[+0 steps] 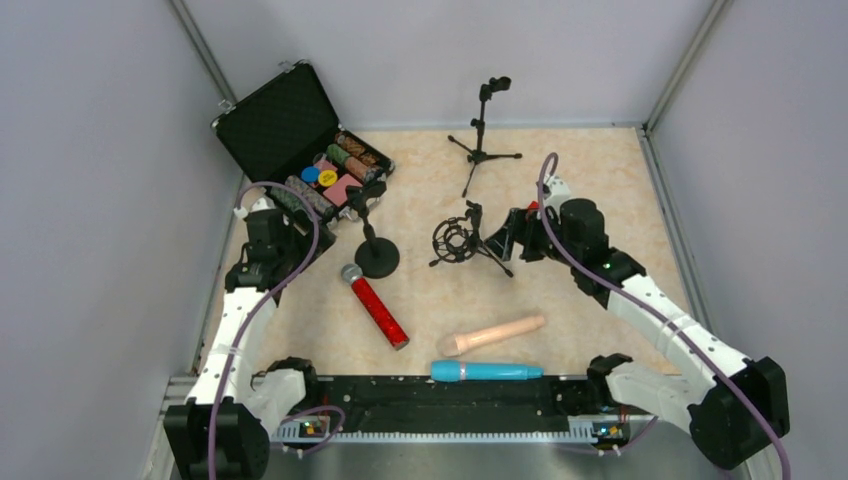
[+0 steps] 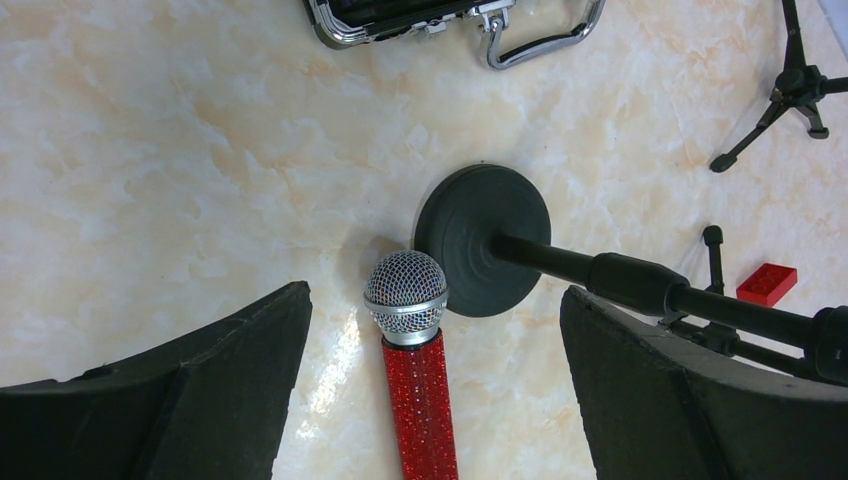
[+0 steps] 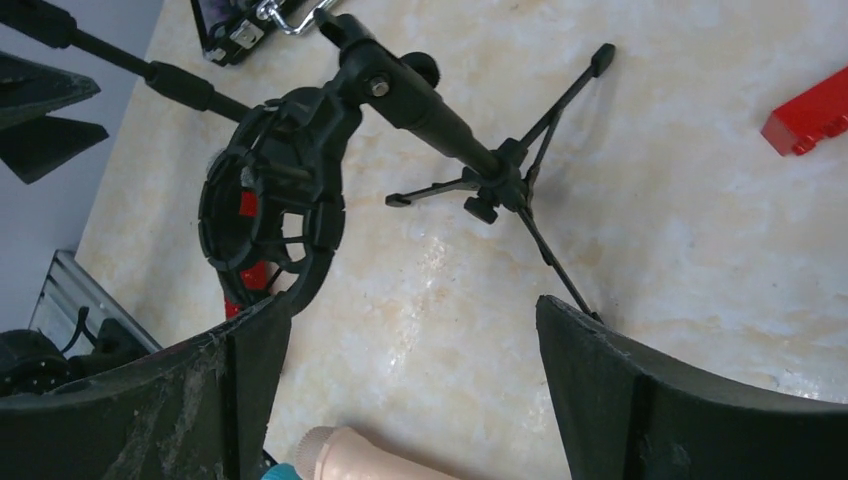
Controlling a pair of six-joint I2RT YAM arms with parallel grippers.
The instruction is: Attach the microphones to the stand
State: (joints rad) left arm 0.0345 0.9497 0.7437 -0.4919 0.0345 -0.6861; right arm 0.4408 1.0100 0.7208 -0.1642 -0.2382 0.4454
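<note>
The glittery red microphone (image 1: 375,307) lies on the table, its silver mesh head beside the round-base stand (image 1: 376,255). The beige microphone (image 1: 492,335) and the cyan-blue microphone (image 1: 487,372) lie near the front edge. My left gripper (image 1: 298,240) is open and empty. In the left wrist view it (image 2: 435,300) hovers above the red microphone's head (image 2: 405,295). My right gripper (image 1: 515,235) is open and empty next to the small tripod stand with a ring mount (image 1: 465,240). In the right wrist view it (image 3: 412,305) hovers above bare table, with the beige microphone (image 3: 350,455) at the bottom.
A taller tripod stand (image 1: 484,140) stands at the back. An open black case (image 1: 285,125) with poker chips sits at the back left. A small red block (image 3: 810,112) lies right of the tripod stand. Grey walls close in the table on three sides.
</note>
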